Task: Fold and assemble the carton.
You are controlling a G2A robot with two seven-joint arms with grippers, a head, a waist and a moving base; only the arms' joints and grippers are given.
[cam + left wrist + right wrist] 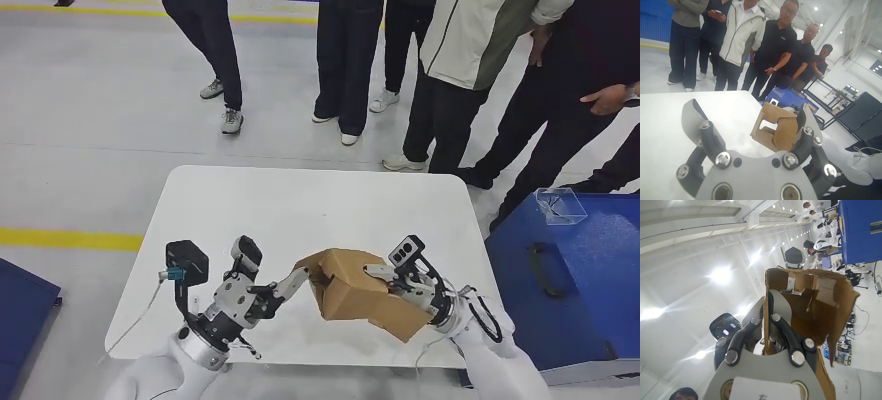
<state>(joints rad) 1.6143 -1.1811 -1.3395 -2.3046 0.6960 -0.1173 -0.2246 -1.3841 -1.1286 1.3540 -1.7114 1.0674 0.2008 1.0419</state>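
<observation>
Clamping one carton [355, 290] wall, right end effector [767, 306] holds it lower centre; left end effector [747, 106], spread wide, sits at its frame-left end.

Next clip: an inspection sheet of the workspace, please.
Surface: white table.
Job's things: brown carton, part-folded, one end open, between the arms.
Clutter: nothing seen.
End effectors: left end effector open, one finger at the carton's edge; right end effector shut on a carton wall.
Cables: white cable by left arm; black loop at right wrist.
Surroundings: blue box beside the table, clear tray on it; yellow line on floor.
</observation>
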